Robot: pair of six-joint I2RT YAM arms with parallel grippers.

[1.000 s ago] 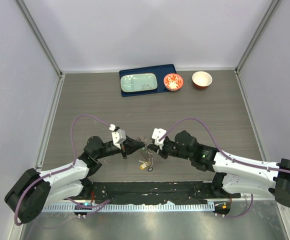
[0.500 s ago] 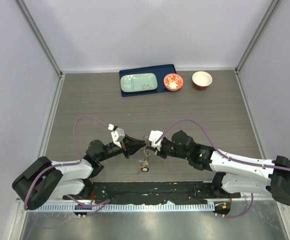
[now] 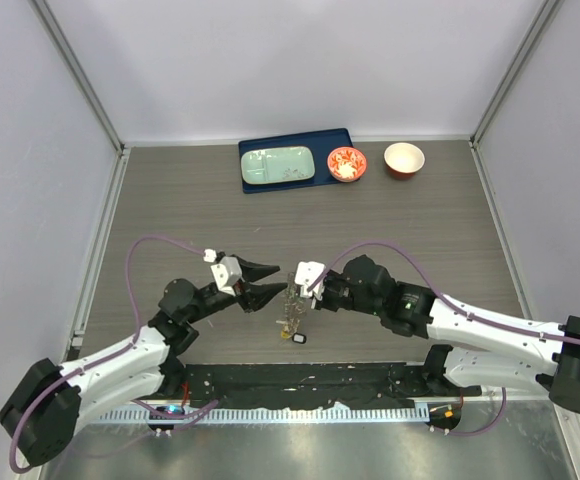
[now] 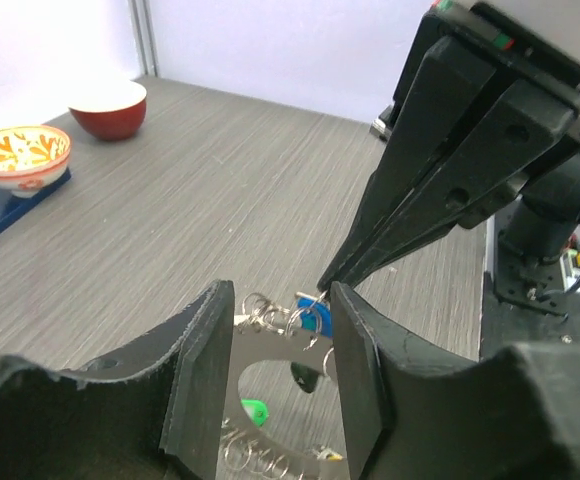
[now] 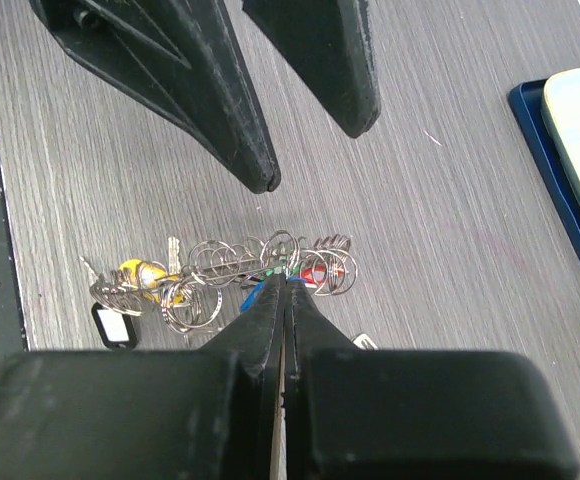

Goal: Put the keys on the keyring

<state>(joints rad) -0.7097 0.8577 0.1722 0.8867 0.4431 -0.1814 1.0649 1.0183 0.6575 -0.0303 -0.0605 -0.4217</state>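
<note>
The work is held above the table at its near middle, between the two arms. Your left hand (image 3: 275, 279) stands open, its fingertips just short of the bunch and touching nothing. Your right hand (image 5: 283, 280) is closed, its fingertips pinching the upper rim of the keyring (image 4: 270, 345). Small rings crowd that spot, so exactly what lies between the tips is hard to tell.

The keyring hangs on edge, its lower part clear of the table. Judge it stiff and the heaviest piece here: a flat, toothed metal plate that will not bend but can pivot in a narrow pinch. Take it flat across its faces, well onto the band.

The keys (image 5: 145, 275) hang off it in a loose cluster, with yellow, blue, green and red heads. Expect them to be light, slick and free to swing. Grip a key by its plastic head, not its blade.

The small wire split rings (image 5: 225, 262) are springy and tangle easily.
</note>
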